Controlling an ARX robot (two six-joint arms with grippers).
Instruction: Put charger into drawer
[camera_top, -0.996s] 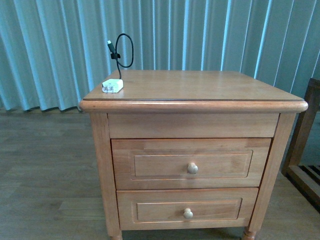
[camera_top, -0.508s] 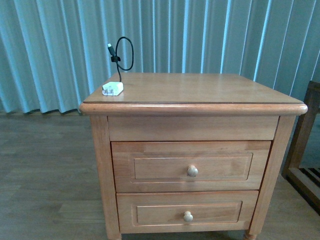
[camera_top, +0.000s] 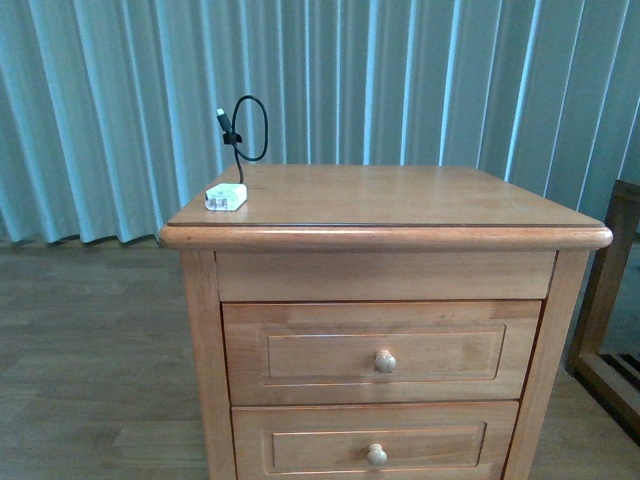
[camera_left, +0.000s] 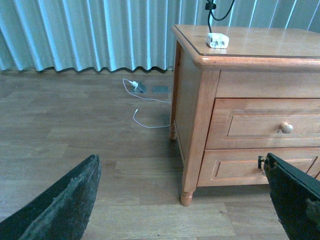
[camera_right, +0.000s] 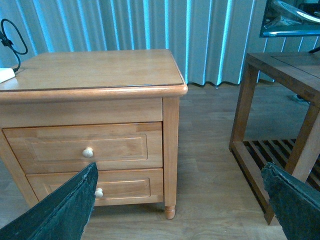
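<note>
Charger sits on the nightstand top, out at 9 o'clock near the left edge. The white block lies flat, and the black cable, tied in a loop, stands up at 12 o'clock from the block. It looks light, with hard smooth plastic that would likely skid if nudged. The cable looks springy and will wag, so I'd pinch the block across its short sides, not the loop. Drawer, the taller upper one, is at 5 o'clock below the charger, fully closed, with its round knob centred. The shorter drawer at 6 o'clock under it is closed too. My read is the knob pull comes first. My left gripper is spread wide, holding nothing, well apart from the nightstand; my right gripper is the same, wide and empty
</note>
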